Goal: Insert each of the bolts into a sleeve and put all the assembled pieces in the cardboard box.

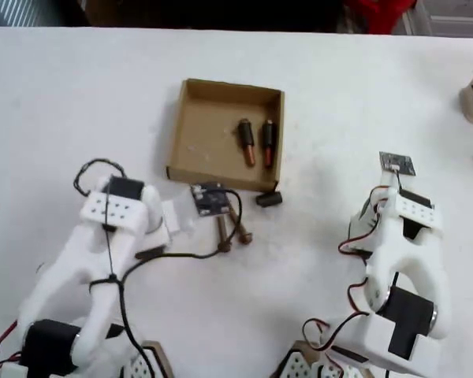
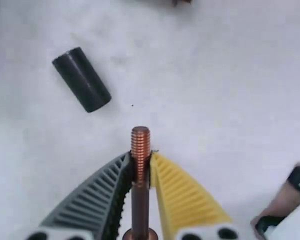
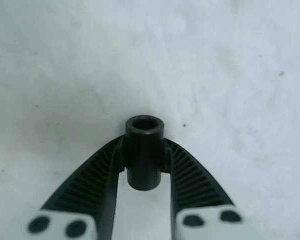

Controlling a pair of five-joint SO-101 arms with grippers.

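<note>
The box [image 1: 191, 130] holds two assembled pieces [image 1: 247, 142], side by side near its right wall. A loose sleeve [image 1: 268, 198] lies on the table [image 1: 339, 94] just outside the box's near right corner.

The left pincer [image 2: 140, 157] is closed on a bolt [image 2: 140, 142]. Its grey and yellow fingers pinch the shank, and the threaded tip sticks out past them. Another loose sleeve lies ahead of that tip, apart from it and slanted.

In the high view two bolts [image 1: 221, 231] show just in front of the box's near wall. I cannot tell which is the gripped one.

The right pincer [image 3: 143, 144] is closed on a third sleeve [image 3: 144, 155], whose open bore faces outward. The right arm [image 1: 402, 236] stands well to the right of the box.
</note>
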